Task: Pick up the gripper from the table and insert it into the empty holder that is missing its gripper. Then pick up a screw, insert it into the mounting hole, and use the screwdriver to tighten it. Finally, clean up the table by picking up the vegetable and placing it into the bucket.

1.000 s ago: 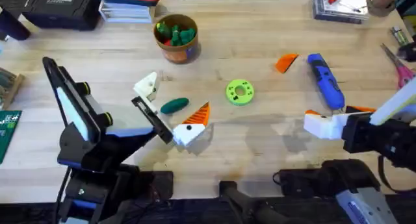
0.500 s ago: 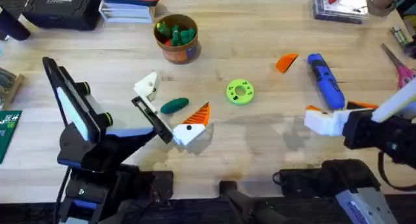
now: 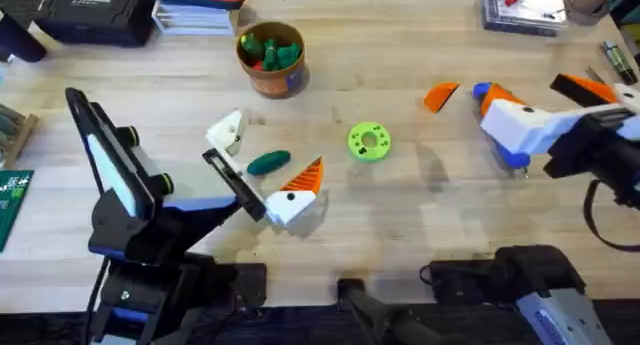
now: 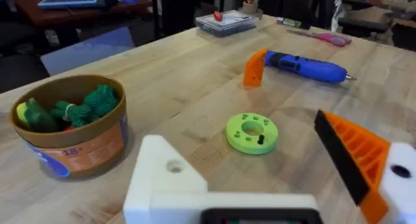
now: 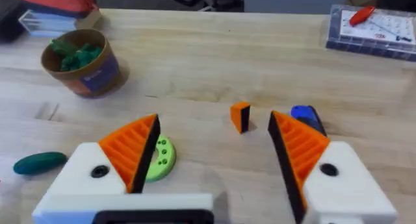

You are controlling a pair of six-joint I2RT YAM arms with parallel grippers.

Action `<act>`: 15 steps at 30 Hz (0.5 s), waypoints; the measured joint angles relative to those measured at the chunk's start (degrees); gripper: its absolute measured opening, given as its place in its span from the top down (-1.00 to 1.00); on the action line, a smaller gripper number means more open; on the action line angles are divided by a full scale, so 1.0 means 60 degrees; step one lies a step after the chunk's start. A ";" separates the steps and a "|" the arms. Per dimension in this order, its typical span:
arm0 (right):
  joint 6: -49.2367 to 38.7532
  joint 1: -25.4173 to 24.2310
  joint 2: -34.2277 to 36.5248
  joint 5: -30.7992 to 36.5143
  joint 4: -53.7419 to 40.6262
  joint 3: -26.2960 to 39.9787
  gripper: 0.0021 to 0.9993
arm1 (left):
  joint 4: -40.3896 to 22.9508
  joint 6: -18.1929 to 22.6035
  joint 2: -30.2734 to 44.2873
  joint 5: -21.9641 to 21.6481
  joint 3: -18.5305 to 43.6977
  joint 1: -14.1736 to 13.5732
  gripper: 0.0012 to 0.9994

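While the right gripper (image 3: 545,105), jaws apart, covers much of the screwdriver (image 3: 487,93), the left gripper (image 3: 262,170) gapes.

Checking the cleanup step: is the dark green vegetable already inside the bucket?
No. In the overhead view the vegetable lies on the table, apart from the bucket, which holds other toy greens.

I see open surface (image 3: 420,55) all around the gripper (image 3: 441,95), except the screwdriver (image 3: 500,125) and a small orange block lying just beside it.
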 joint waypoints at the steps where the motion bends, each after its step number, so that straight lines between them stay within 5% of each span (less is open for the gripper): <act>1: 0.0029 0.0000 0.0000 -0.0027 -0.0014 -0.0042 -0.99 | 0.0000 0.0000 0.0000 0.0000 0.0000 0.0000 -0.97; 8: 0.0096 -0.0011 0.0636 -0.0068 0.0856 -0.0615 -0.99 | 0.0000 0.0000 0.0000 0.0000 0.0000 0.0000 -0.97; 15: -0.0394 -0.0018 0.4004 -0.0068 0.0378 0.0603 -0.99 | 0.0000 0.0000 0.0000 0.0000 0.0000 0.0000 -0.97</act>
